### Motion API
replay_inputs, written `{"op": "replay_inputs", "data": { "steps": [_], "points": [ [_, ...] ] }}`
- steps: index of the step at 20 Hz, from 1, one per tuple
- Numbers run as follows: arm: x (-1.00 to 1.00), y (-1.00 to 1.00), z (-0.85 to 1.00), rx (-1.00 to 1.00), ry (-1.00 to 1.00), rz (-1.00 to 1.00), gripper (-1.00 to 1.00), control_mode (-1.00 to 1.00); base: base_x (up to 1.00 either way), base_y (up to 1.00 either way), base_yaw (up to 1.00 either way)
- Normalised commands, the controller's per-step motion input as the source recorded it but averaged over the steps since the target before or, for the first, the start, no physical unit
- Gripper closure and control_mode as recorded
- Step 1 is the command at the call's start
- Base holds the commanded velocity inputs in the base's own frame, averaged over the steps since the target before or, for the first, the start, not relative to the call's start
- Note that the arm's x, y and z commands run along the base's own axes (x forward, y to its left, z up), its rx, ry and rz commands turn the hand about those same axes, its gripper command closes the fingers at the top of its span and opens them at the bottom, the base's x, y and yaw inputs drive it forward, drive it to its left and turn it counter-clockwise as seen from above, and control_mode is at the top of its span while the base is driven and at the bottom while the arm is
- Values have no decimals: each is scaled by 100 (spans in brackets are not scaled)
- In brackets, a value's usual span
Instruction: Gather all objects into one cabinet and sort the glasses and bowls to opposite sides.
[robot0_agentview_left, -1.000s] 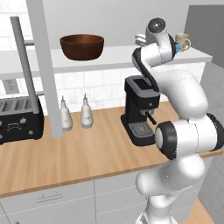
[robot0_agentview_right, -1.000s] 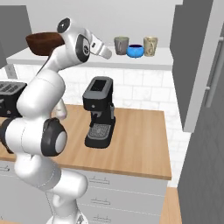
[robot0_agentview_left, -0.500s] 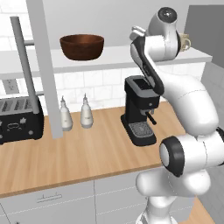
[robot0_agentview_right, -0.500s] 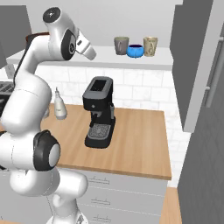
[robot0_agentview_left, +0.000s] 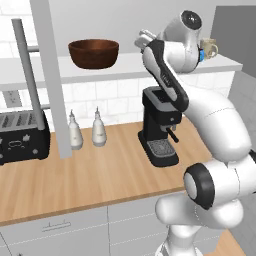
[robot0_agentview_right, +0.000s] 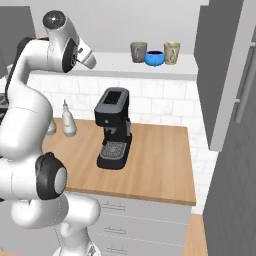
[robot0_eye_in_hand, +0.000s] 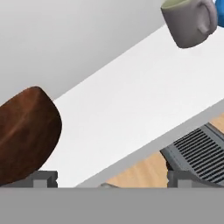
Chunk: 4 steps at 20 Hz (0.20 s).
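The large brown bowl (robot0_agentview_left: 93, 52) stands at the left of the cabinet's white shelf (robot0_agentview_left: 125, 66). My gripper (robot0_agentview_left: 142, 37) hovers over the shelf's middle, right of the bowl, open with nothing between its fingers. In the hand view the brown bowl (robot0_eye_in_hand: 25, 136) sits just beyond one fingertip (robot0_eye_in_hand: 43, 178), clear of the gripper (robot0_eye_in_hand: 112, 179). At the shelf's right end stand the grey mug (robot0_agentview_right: 139, 51), the small blue bowl (robot0_agentview_right: 154, 58) and the beige mug (robot0_agentview_right: 171, 52), close together. The grey mug (robot0_eye_in_hand: 188, 22) appears far off across the bare shelf (robot0_eye_in_hand: 131, 100).
A black coffee machine (robot0_agentview_left: 160, 127) stands on the wooden counter (robot0_agentview_left: 100, 175) below the shelf. Two white bottles (robot0_agentview_left: 99, 128) and a toaster (robot0_agentview_left: 22, 136) are to its left. An open grey cabinet door (robot0_agentview_left: 51, 75) hangs left; another door (robot0_agentview_right: 220, 75) is at right.
The arm has swung the open gripper left along the shelf, away from the mugs and toward the brown bowl. Nothing on the shelf has moved.
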Motion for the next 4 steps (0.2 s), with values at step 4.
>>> {"op": "replay_inputs", "data": {
  "steps": [4],
  "points": [
    [-41, 26, 0, 0, -11, 27, -100, -100, 0, 0, 0]
  ]
}}
